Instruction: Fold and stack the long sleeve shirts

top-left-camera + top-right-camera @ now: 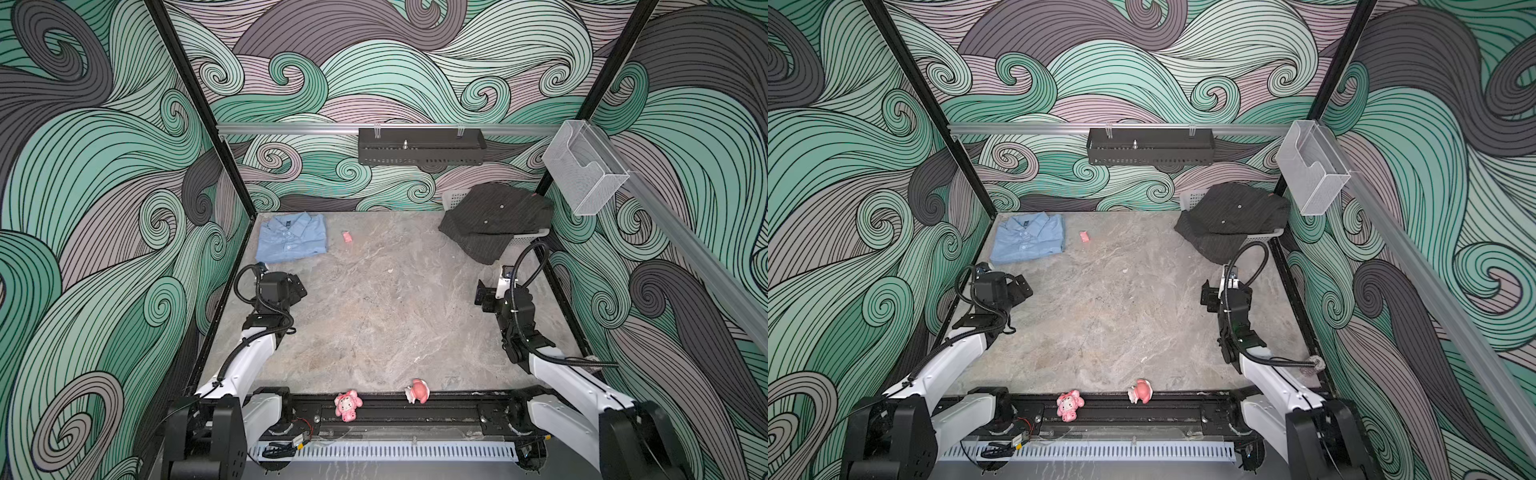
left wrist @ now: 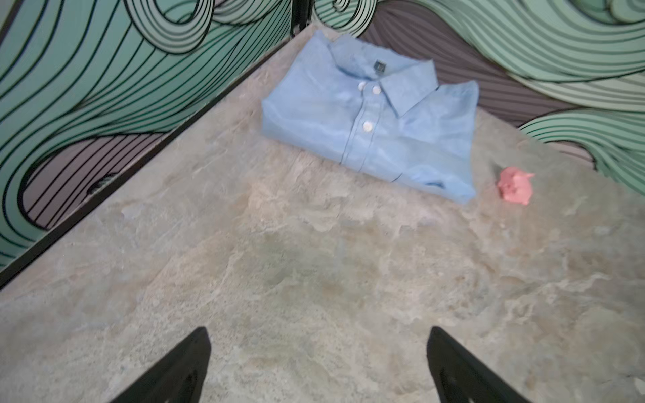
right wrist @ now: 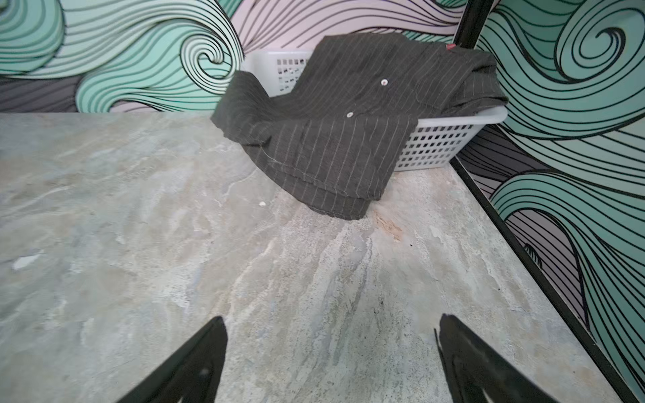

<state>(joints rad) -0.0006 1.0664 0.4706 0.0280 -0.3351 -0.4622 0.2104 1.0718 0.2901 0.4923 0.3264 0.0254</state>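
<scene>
Pink figurines (image 1: 348,405): two, set on the black front rail (image 1: 415,411) at the bottom centre of both top views. Light blue shirt (image 1: 291,239): folded, collar up and buttons showing, laid flat in the upper left corner of the table (image 1: 374,316); judged done. Dark pinstriped shirt (image 1: 494,220): unfolded, draped over the white basket (image 3: 436,139) at the upper right, its lower part spilling onto the table; judged the piece in hand. Small pink item (image 1: 347,237): set just beside the blue shirt, apart from it. Left gripper (image 2: 319,335): jaws spread wide, nothing between them, held over bare table near the blue shirt. Right gripper (image 3: 331,321): jaws likewise wide and empty, pointed at the dark shirt and short of it. Handling note: the dark shirt is best taken by the hanging hem or a shoulder, at one layer only, drawn clear of the basket rim onto the bare centre and spread flat before any fold is made; the basket may be dragged along if cloth catches.
</scene>
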